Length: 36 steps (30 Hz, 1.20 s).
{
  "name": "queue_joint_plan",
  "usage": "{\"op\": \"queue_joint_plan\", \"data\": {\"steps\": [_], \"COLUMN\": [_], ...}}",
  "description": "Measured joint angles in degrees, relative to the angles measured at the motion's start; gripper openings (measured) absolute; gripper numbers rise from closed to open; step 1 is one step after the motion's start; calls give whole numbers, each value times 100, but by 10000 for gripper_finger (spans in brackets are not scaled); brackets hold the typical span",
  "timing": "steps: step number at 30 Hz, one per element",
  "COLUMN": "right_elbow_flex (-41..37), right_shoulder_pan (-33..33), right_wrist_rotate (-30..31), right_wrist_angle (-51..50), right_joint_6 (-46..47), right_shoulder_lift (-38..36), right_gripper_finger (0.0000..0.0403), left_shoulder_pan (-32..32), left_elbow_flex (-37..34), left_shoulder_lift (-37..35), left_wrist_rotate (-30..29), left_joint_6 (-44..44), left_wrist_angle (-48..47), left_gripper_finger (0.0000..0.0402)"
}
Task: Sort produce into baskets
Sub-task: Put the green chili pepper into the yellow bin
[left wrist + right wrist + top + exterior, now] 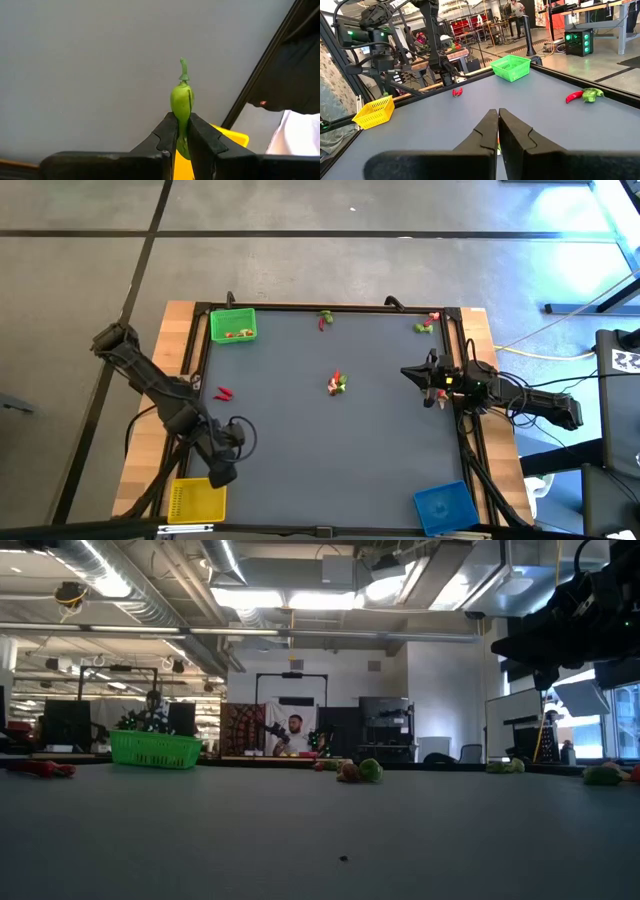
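Note:
My left gripper [222, 473] hangs over the table's near left corner, just above the yellow basket [195, 500], and is shut on a small green pepper [181, 102]. The basket's rim shows below the fingers in the left wrist view [232, 136]. My right gripper [410, 371] is raised at the table's right side, its fingers shut [498, 117]. The green basket [232, 325] stands at the far left with a few pieces inside. The blue basket [443, 505] stands at the near right. Loose produce lies at the table's middle [337, 384]. My left gripper pinches the green pepper's lower half [182, 125] between its two fingers. The pepper's stem end [183, 67] sticks out past the fingertips. The pepper is lifted clear of the table and the basket.
A red piece [224, 393] lies left of centre. More pieces lie at the far edge [325, 319] and the far right corner [427, 325]. A black frame rims the grey mat [300, 450]. A person shows in the room beyond the table [295, 730].

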Motion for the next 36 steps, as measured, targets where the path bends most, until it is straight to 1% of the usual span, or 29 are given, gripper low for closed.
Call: {"op": "queue_joint_plan", "data": {"steps": [16, 25, 31, 36], "right_elbow_flex": [0, 0, 1, 2], "right_shoulder_pan": [-1, 0, 0, -2], "right_wrist_rotate": [-46, -46, -47, -46], "right_wrist_angle": [-4, -7, -17, -17], "right_joint_6": [0, 0, 0, 0], "right_shoulder_lift": [-1, 0, 0, 0], "right_gripper_finger": [17, 17, 17, 17], "left_shoulder_pan": [-838, -1156, -1327, -1434], "left_elbow_flex": [-2, -2, -4, -4], "left_shoulder_lift": [0, 1, 179, 466], "left_wrist_rotate": [1, 1, 6, 351], "left_joint_6": [-1489, -1977, -2167, -2245], "left_wrist_angle": [1, -4, 315, 697], "left_gripper_finger": [31, 31, 31, 31]}}
